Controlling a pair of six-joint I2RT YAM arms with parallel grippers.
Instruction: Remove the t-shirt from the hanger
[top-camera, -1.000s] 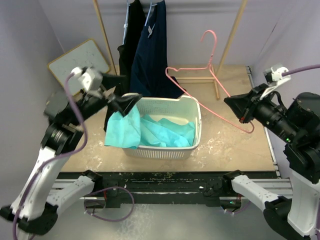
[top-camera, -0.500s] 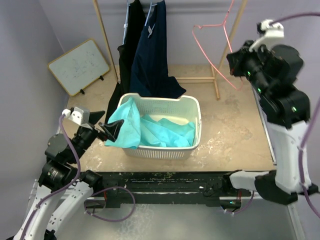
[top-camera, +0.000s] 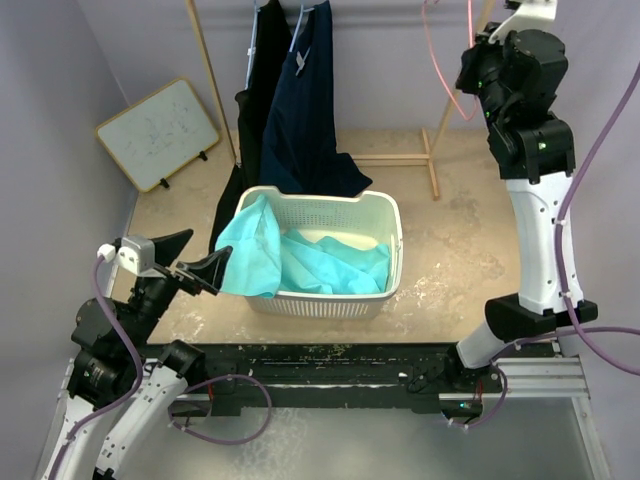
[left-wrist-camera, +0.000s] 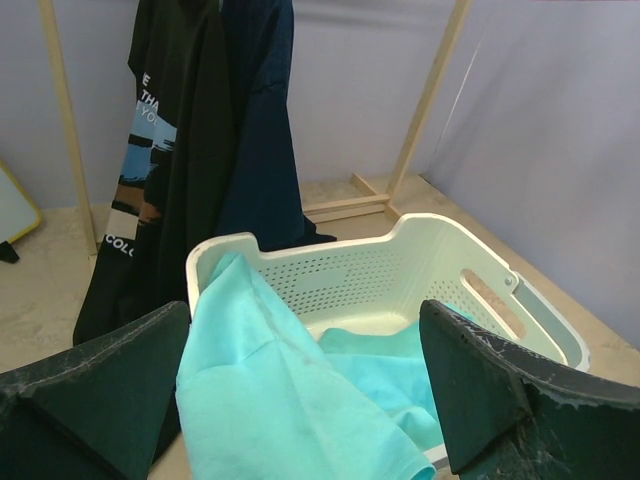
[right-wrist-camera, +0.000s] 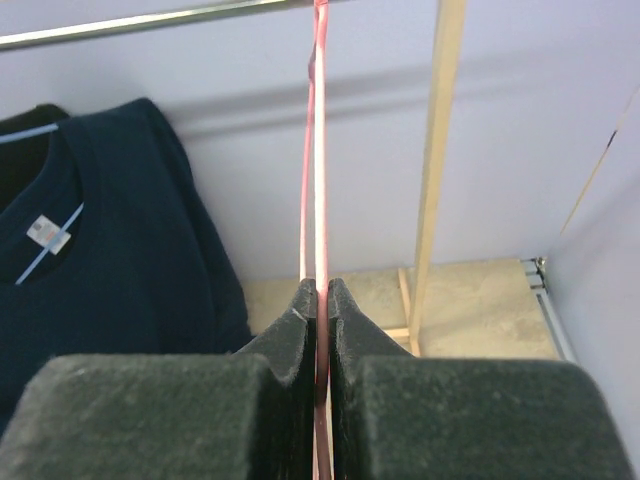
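Note:
A teal t-shirt (top-camera: 300, 262) lies in a white basket (top-camera: 385, 215), one part draped over its left rim. In the left wrist view the t-shirt (left-wrist-camera: 280, 400) sits just ahead of my left gripper (left-wrist-camera: 305, 310), whose jaws stand wide apart with nothing between them. From above, the left gripper (top-camera: 200, 255) hovers off the basket's near left corner. My right gripper (top-camera: 468, 72) is raised high at the back right, shut on the bare pink hanger (top-camera: 437, 70). The hanger's wire (right-wrist-camera: 312, 150) runs up from the pinched jaws of the right gripper (right-wrist-camera: 322, 285) toward the metal rail (right-wrist-camera: 150, 22).
A navy shirt (top-camera: 305, 100) and a black printed shirt (top-camera: 262, 70) hang on the wooden rack behind the basket. The rack's right post (top-camera: 455, 95) stands beside the hanger. A small whiteboard (top-camera: 160, 130) leans at the back left.
The right arm has swung the pink hanger back toward the rail. The left arm has drawn back and down to the near left, away from the basket rim.

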